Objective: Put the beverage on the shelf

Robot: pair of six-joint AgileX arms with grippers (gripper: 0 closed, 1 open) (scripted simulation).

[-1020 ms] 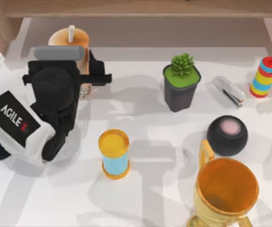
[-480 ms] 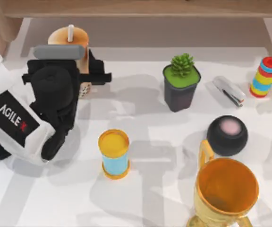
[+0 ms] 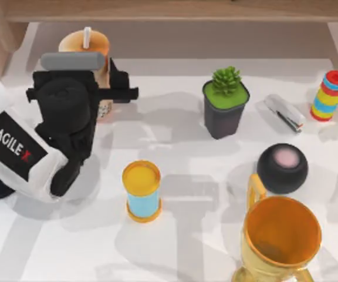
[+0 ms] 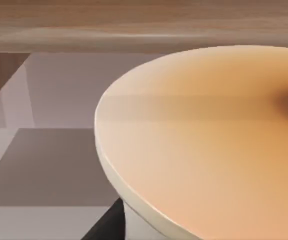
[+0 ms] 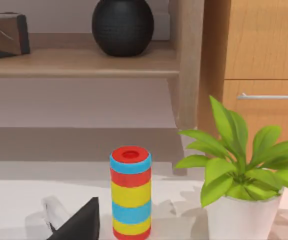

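The beverage [image 3: 84,44], an orange-tan cup with a white straw, hangs upright at the table's back left, just in front of the shelf [image 3: 175,10]. My left gripper [image 3: 101,89] is shut on the cup's side below the lid. In the left wrist view the cup's orange lid [image 4: 209,145] is very close, with the wooden shelf board [image 4: 134,25] behind it. My right arm is parked at the right; a dark part of my right gripper [image 5: 81,225] sits at the edge of the right wrist view.
A blue can with a yellow top [image 3: 141,191] stands in the middle front, a potted succulent [image 3: 225,108] behind it. To the right are a stapler [image 3: 284,113], a striped ring stack [image 3: 329,95], a black round speaker [image 3: 282,167] and a gold trophy cup [image 3: 280,238].
My left gripper and the beverage have risen slightly and drifted toward the shelf. Nothing else on the table has moved.
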